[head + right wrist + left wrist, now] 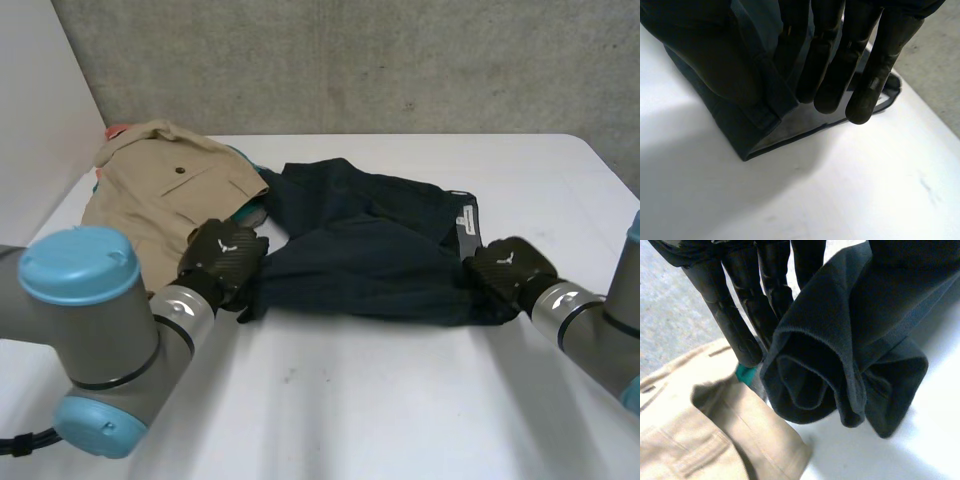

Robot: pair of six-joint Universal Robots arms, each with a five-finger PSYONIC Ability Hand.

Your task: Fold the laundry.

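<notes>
Though straight, fingers (pixel 735 325) tight on garment (pixel 370 250).

The grey-jointed, light-blue-capped left arm (pixel 100 330) reaches forward, and its black left robot hand (pixel 225 255) lies back-up, straight fingers (pixel 735 325) pinching the left edge of the dark navy cloth garment (pixel 370 255). The right arm (pixel 585 320) angles inward. Its black right robot hand (pixel 508 268) pinches the garment's right edge, fingers (pixel 875 75) straight too.

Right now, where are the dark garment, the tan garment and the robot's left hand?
dark garment (pixel 370 250), head view, on its middle.
tan garment (pixel 130 200), head view, plain cloth beside its pocket.
left hand (pixel 222 255), head view, the back of the hand.
</notes>
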